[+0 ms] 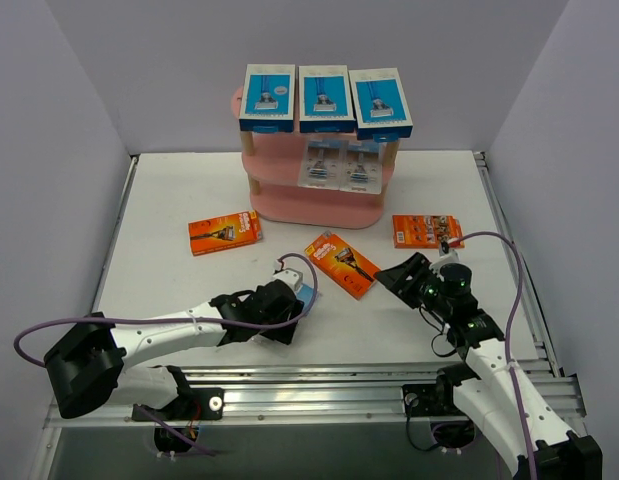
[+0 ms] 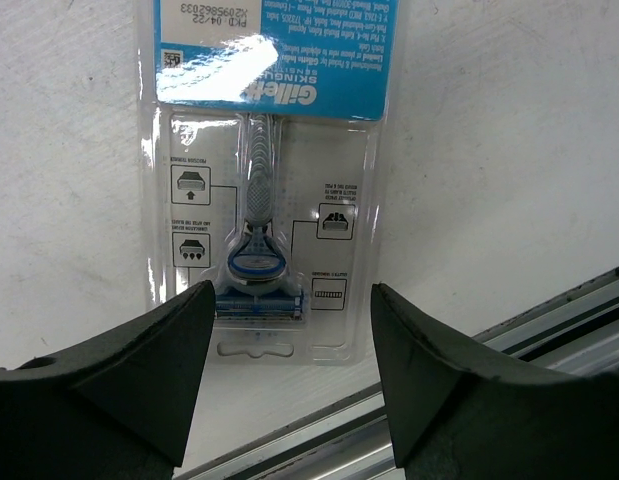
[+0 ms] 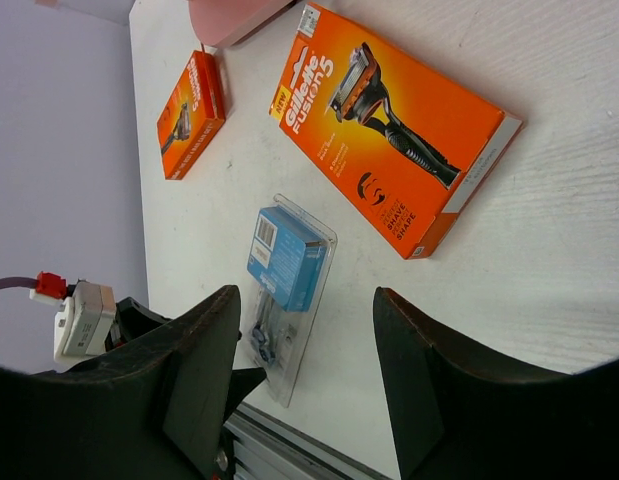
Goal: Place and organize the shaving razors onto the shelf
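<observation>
Left pincer (image 2: 292, 297) parted astride blister pack (image 2: 264, 200); right pincer (image 3: 307, 300) parted, empty.

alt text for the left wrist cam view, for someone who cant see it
A clear razor blister pack lies flat on a white table. Its near end is seen between the open black fingers of the left gripper, which fill the bottom of the view. A metal rail crosses the lower right corner.
</observation>
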Controlling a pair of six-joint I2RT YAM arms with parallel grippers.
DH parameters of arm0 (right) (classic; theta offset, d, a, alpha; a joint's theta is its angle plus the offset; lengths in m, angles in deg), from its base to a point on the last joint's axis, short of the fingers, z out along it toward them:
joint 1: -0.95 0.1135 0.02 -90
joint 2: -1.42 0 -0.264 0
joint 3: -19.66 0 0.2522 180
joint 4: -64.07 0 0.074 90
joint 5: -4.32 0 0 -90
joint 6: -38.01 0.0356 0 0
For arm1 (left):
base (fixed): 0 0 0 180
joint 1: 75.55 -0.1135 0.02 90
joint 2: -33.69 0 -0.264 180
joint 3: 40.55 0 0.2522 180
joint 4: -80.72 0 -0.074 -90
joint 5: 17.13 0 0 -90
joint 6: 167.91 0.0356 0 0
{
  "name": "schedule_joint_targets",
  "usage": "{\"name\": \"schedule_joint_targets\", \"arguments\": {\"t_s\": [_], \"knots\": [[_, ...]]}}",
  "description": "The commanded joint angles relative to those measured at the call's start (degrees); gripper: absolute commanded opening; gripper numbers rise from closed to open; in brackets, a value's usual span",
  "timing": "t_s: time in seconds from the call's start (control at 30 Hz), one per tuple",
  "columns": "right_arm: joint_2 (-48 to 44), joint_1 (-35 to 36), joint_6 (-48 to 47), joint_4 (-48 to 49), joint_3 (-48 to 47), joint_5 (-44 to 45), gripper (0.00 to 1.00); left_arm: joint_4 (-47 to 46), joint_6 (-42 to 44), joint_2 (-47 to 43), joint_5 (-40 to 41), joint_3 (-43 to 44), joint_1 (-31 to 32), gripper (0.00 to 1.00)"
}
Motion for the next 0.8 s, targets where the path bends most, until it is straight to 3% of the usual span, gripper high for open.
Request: {"name": "schedule_joint_targets", "arguments": {"t_s": [0.0, 0.43, 0.77], "knots": [[0.1, 0.3, -0.7, 2.4, 0.9, 0.7, 0.51, 1.5, -1.3, -1.0, 1.4, 1.1, 0.3, 0.72], [0.4, 0.2, -0.8, 2.9, 1.8, 0.7, 0.51, 3.0, -4.0, 1.4, 1.2, 0.7, 0.3, 0.75], [0.3, 0.1, -1.4, 2.4, 1.7, 1.0, 0.51, 3.4, -4.3, 6.0, 0.0, 1.8, 0.3, 0.69]]}}
